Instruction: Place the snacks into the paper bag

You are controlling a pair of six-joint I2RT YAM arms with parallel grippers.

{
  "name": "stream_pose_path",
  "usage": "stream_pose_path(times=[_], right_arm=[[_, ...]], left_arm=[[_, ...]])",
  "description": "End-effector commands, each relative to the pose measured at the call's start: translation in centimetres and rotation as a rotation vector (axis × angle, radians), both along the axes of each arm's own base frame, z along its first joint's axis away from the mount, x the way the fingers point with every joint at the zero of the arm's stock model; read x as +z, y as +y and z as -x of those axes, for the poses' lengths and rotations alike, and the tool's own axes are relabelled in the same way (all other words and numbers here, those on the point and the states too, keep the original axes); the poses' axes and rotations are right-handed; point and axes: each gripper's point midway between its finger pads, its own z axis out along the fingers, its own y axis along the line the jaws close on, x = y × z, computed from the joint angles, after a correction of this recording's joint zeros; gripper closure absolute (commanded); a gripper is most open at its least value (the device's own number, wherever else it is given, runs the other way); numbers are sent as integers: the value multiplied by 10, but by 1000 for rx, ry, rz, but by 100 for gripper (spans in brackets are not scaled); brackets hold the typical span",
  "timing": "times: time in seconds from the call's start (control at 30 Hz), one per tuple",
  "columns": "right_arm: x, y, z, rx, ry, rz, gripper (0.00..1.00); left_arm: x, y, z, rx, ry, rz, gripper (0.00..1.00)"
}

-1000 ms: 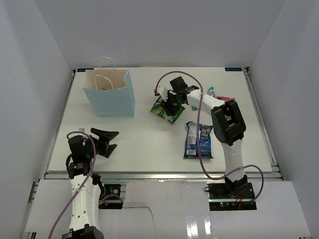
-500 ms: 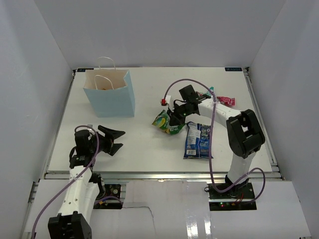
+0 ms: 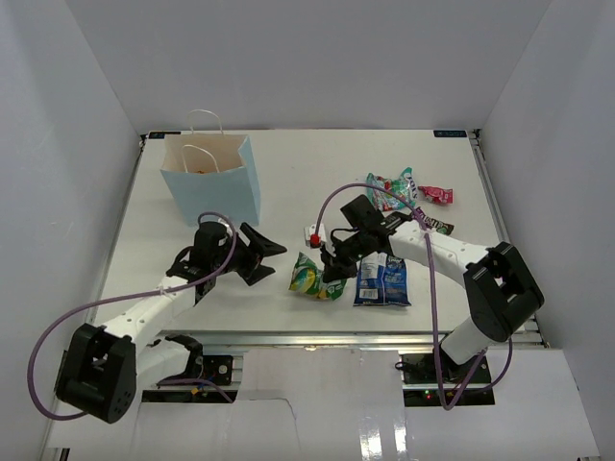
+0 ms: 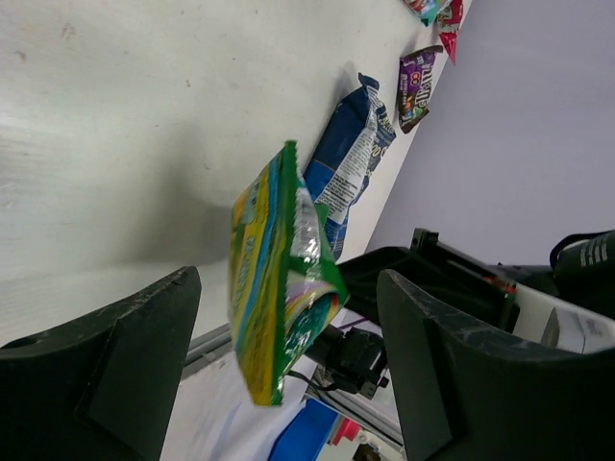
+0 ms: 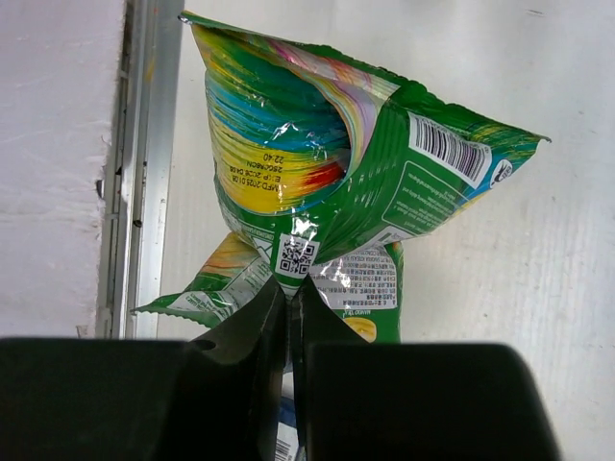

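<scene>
The right pincer (image 5: 288,305) is clenched on the middle of the green bag (image 3: 309,279), holding it on edge above the bench (image 3: 288,173) near the front rim, just beside the blue-white bag (image 3: 382,279), which lies flat. The left pincer (image 3: 269,259) is spread wide and holds nothing, pointing at the green bag from close by. The light blue paper bag (image 3: 216,187) stands upright at the far left, well apart from it.

R claw (image 3: 332,274) pinched green bag (image 3: 309,279), prob. lifted, moved nearer; L claw (image 3: 273,265) approached.
</scene>
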Motion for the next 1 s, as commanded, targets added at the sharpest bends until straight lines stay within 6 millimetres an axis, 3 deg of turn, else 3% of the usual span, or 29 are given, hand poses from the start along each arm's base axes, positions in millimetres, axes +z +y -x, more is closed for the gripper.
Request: stream_pose_path(times=[0.0, 0.2, 0.33, 0.43, 0.47, 0.6, 0.73, 0.77, 0.8, 0.83, 0.87, 0.97], right_arm=[[17, 11, 0, 20, -82, -57, 92], [29, 23, -4, 10, -127, -69, 92], [38, 31, -8, -5, -137, -83, 92], [42, 34, -7, -5, -139, -93, 92], [43, 35, -6, -4, -139, -95, 92], [47, 35, -7, -13, -149, -103, 89], [47, 33, -4, -15, -150, -101, 82], [48, 32, -5, -17, -154, -101, 79], [49, 32, -5, -16, -156, -100, 69], [50, 30, -4, -18, -156, -98, 60], [54, 30, -5, -21, -154, -104, 43], [71, 26, -4, -20, -139, -124, 28]], left_arm=[[17, -17, -15, -10, -58, 11, 16], [1, -41, -1, -95, 6, -5, 19], [-8, -52, 5, -122, 39, -20, 28], [-9, -58, 4, -136, 36, -29, 39], [-7, -59, 1, -136, 28, -31, 50], [1, -60, -4, -144, -13, -40, 74], [11, -61, -7, -176, -73, -62, 89], [15, -62, -8, -187, -93, -64, 91], [25, -63, -11, -199, -136, -63, 99], [28, -62, -11, -224, -172, -95, 100], [43, -62, -15, -232, -228, -104, 100], [56, -54, -17, -297, -341, -215, 100]])
